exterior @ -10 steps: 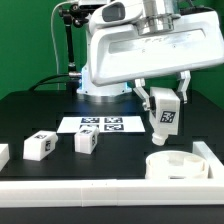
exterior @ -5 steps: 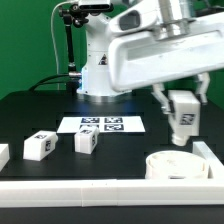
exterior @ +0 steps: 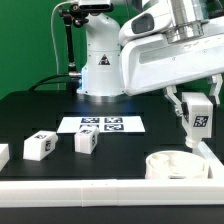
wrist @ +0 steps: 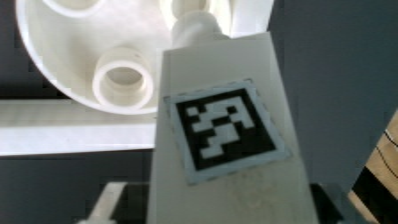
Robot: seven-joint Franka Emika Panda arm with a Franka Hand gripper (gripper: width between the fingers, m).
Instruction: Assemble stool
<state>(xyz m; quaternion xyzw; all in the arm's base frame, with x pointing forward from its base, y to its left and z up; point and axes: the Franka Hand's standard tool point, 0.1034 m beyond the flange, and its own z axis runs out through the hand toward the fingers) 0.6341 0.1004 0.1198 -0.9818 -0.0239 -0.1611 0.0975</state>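
One Leg Held, Above the Seat

Exterior view: my gripper point(exterior: 196, 103) is closed narrowly on a white blocky stool leg point(exterior: 198, 120), held upright, with its black-and-white square tag facing the camera. It hangs above the thick round white seat point(exterior: 168, 167), clear of it. The seat lies on the black table point(exterior: 30, 110) at the exterior view's right. A loose leg point(exterior: 40, 146) and a second loose leg point(exterior: 86, 141), both tagged, lie near the marker board point(exterior: 100, 125). Since half a second ago I have carried the held leg toward the exterior view's right; both loose legs are unmoved.

Wrist view: the held leg's tag point(wrist: 222, 125) shows in the middle of the frame, and the seat behind shows three round sockets point(wrist: 121, 72).
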